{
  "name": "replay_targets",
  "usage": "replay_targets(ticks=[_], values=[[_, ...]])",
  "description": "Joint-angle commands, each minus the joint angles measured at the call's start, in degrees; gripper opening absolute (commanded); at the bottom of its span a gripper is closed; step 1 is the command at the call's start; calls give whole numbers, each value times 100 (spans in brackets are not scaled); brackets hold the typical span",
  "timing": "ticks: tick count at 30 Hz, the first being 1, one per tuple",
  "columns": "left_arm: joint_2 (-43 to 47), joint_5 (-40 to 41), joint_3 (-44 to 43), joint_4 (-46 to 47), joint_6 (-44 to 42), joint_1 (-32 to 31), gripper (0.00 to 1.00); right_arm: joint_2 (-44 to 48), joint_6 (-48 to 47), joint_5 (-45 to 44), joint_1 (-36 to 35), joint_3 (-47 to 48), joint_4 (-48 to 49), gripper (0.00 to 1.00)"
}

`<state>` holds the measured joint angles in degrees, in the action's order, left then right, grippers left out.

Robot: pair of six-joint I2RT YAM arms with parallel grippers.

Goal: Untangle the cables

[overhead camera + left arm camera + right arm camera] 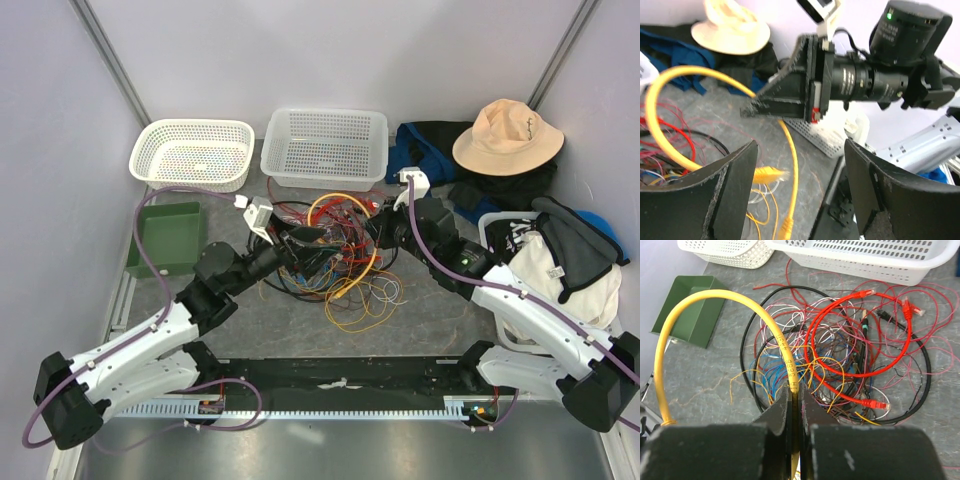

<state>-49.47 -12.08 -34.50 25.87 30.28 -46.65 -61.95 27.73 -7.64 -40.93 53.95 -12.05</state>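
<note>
right gripper [795, 391] tight on yellow cable [720, 293], tangle [840, 355] near white basket [855, 265] rim

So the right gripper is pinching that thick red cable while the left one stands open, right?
Not quite. The right gripper is pinching the thick yellow cable, not the red cable, as the right wrist view shows. The left gripper does stand open.

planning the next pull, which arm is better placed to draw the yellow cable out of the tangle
Right. The right tool is shut on the yellow cable, which arches up from its fingers beside the tangle. The left tool is open, holds nothing and only faces that cable.
</note>
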Motion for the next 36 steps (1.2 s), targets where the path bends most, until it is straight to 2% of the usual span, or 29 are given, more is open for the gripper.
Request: replay_targets(ticks=[1,4,6,10,17,20,22,23,26,29,30,32,36], values=[[43,995,-118,578,-304,-2,77,43,119,237,-21,177,124,0],[-158,1146,-416,420,-173,7,77,131,110,184,-12,54,142,0],[-386,1347,-784,192,205,7,77,157,93,193,-12,-7,177,0],[-1307,1252,-1523,-696,873,7,77,201,5,140,-21,-122,291,0],[-2136,901,-1823,-706,2216,16,75,245,-197,-36,-21,-210,300,0],[-2111,891,-1762,-531,2421,16,71,272,-294,-185,-29,-245,283,0],[-1839,1066,-1700,-600,2404,16,69,219,-399,-413,-29,-254,274,0],[-1707,1424,-1683,-679,2325,7,69,175,-452,-544,-29,-254,291,0],[-847,2249,-1639,-1354,1844,7,71,-289,-426,-1344,49,-79,300,0],[41,3128,-1551,-2268,1552,7,75,-1010,-189,-1407,322,378,545,0],[243,3289,-1455,-2792,1507,7,76,-1203,-145,-1372,374,701,659,0],[815,3535,-1332,-3209,1472,7,77,-1888,-153,-1258,454,1124,967,0],[1738,3572,-708,-3878,1454,7,76,-3127,-215,-1161,647,2869,1091,0]])
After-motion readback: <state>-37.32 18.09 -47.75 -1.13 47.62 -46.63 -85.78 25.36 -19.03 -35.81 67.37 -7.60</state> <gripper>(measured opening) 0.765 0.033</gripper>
